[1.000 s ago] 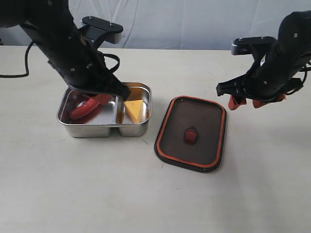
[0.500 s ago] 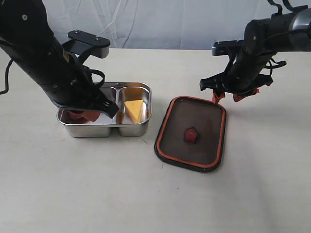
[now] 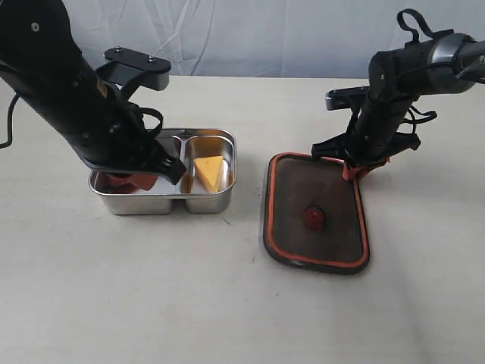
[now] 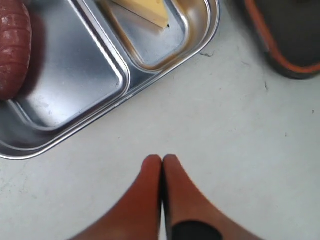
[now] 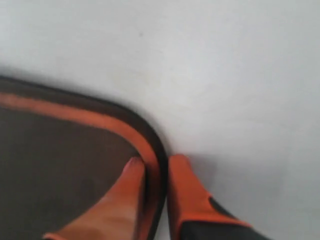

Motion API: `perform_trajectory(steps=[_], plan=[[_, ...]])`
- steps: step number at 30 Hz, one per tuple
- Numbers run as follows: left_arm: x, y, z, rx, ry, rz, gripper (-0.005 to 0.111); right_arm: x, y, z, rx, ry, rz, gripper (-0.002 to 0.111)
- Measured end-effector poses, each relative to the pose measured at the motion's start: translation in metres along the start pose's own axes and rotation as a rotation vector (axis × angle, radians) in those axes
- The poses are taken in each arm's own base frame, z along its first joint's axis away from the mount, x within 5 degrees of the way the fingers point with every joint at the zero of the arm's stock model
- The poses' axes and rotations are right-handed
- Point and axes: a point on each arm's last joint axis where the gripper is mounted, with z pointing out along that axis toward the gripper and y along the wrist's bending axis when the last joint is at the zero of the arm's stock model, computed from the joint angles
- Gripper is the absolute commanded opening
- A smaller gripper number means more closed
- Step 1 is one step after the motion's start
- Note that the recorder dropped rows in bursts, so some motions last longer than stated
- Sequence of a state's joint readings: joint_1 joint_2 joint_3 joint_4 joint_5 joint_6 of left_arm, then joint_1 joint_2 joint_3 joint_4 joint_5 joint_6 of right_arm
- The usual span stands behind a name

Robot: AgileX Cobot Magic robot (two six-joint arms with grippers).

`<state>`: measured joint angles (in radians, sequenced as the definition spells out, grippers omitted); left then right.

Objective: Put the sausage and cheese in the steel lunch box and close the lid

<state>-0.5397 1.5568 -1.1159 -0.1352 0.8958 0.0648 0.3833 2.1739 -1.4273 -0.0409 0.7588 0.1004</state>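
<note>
The steel lunch box (image 3: 170,203) stands left of centre on the table. The yellow cheese (image 3: 209,173) lies in its right compartment. In the left wrist view the red sausage (image 4: 12,50) lies in the other compartment of the lunch box (image 4: 75,75), with the cheese (image 4: 145,10) beside it. My left gripper (image 4: 161,159) is shut and empty, held over the table beside the box. The dark lid (image 3: 303,186) with its orange rim lies right of the box. My right gripper (image 3: 355,168) is shut on the lid's far right corner, one finger (image 5: 131,175) inside the rim of the lid (image 5: 60,160) and one outside.
The left arm (image 3: 91,106) leans over the box's left compartment and hides most of it in the exterior view. A red valve (image 3: 313,218) sits near the lid's centre. A pale backdrop (image 3: 265,30) runs along the table's far edge.
My right gripper came down onto the lid's far corner and closed on its rim. The lid has turned and shifted slightly right. The left arm has shifted only a little.
</note>
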Motion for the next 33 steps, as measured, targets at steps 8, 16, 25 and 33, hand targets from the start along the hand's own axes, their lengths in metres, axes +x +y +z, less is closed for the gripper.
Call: perform_trajectory(steps=[8,16,25,33], plan=[[-0.002,-0.015,-0.001,0.163,-0.018,-0.035,0.051,0.003,-0.001,-0.010,0.012,0.014,-0.013,-0.001],[-0.012,-0.022,-0.011,0.238,-0.162,-0.070,0.063,-0.003,-0.003,-0.080,0.000,-0.150,-0.038,-0.001],[-0.020,0.000,-0.048,0.439,-0.348,-0.189,0.063,0.001,0.006,-0.129,-0.121,-0.262,-0.055,-0.001],[-0.015,0.026,-0.066,0.635,-0.386,-0.202,0.063,0.005,0.018,-0.158,-0.272,-0.339,-0.061,-0.001]])
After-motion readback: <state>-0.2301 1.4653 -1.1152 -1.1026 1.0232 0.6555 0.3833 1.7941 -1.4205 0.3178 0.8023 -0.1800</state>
